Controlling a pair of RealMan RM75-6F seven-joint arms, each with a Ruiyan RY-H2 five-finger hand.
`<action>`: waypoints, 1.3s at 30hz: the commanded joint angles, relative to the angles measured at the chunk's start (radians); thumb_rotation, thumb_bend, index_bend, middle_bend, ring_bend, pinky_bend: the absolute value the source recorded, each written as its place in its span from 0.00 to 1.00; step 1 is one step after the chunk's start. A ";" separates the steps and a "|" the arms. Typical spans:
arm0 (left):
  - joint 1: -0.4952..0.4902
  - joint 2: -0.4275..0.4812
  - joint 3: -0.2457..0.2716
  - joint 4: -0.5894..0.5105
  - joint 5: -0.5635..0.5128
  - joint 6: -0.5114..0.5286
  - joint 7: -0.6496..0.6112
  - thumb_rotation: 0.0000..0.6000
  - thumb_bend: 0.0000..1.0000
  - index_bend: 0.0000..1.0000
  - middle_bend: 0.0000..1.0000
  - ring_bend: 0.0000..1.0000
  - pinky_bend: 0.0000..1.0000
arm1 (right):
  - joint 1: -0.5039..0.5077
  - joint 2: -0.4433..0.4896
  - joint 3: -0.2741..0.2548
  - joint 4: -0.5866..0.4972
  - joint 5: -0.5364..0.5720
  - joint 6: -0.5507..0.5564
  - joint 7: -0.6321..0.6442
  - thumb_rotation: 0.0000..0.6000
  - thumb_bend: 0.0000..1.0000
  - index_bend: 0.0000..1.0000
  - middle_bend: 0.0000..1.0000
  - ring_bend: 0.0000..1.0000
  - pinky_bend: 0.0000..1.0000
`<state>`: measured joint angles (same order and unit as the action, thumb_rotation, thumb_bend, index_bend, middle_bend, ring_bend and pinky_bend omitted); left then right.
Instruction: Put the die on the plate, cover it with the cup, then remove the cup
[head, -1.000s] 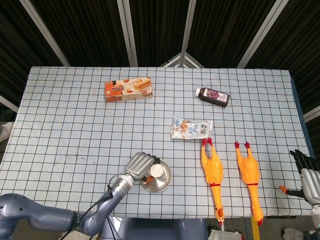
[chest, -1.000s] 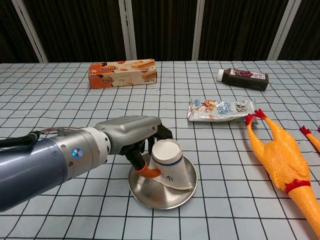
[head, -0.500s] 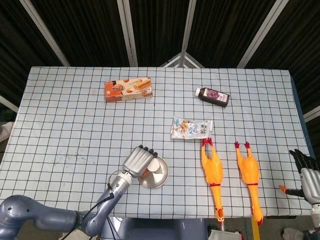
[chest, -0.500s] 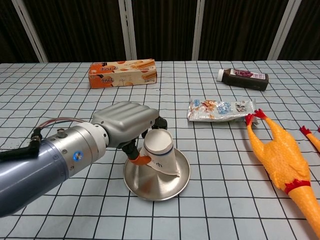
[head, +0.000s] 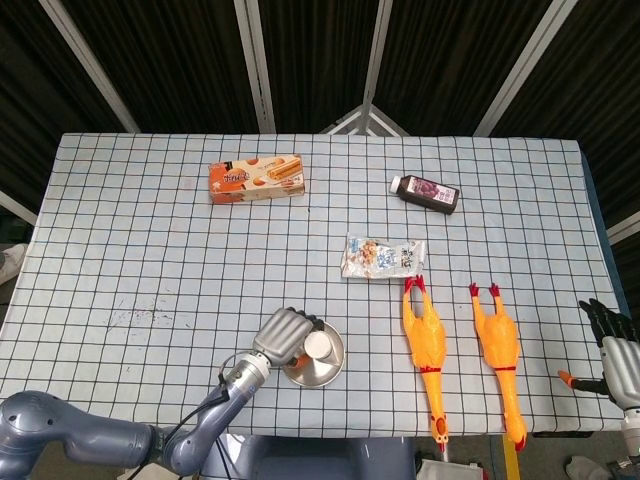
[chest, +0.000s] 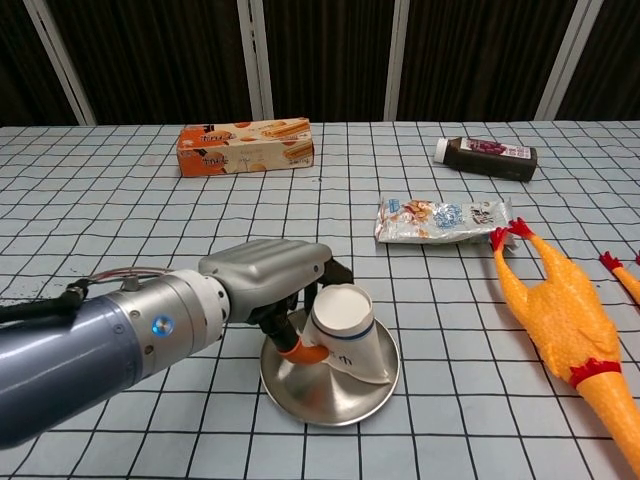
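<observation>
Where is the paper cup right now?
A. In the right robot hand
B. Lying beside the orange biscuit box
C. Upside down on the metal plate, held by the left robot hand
C: the cup sits inverted on the plate, with the left robot hand gripping it.

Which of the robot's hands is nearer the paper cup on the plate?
The left hand grips the cup on the plate. The right hand stays at the table's far edge.
</observation>
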<state>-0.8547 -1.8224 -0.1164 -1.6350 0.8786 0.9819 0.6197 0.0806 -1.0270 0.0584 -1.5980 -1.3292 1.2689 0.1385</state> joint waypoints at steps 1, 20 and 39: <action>-0.001 0.031 -0.024 -0.035 -0.055 -0.037 -0.035 1.00 0.44 0.53 0.41 0.39 0.37 | -0.002 0.002 -0.002 -0.004 -0.003 0.003 -0.001 1.00 0.09 0.03 0.02 0.07 0.00; -0.024 -0.033 0.059 0.074 0.061 0.183 0.260 1.00 0.44 0.53 0.41 0.39 0.36 | 0.000 0.002 -0.002 -0.003 0.001 -0.004 0.002 1.00 0.09 0.02 0.02 0.07 0.00; -0.034 0.076 -0.001 -0.034 -0.080 -0.037 0.044 1.00 0.44 0.53 0.41 0.39 0.34 | 0.000 0.003 -0.004 -0.009 0.002 -0.005 -0.003 1.00 0.09 0.02 0.02 0.07 0.00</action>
<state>-0.8753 -1.7600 -0.1244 -1.6625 0.8002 0.9063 0.6032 0.0809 -1.0236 0.0544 -1.6074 -1.3275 1.2637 0.1358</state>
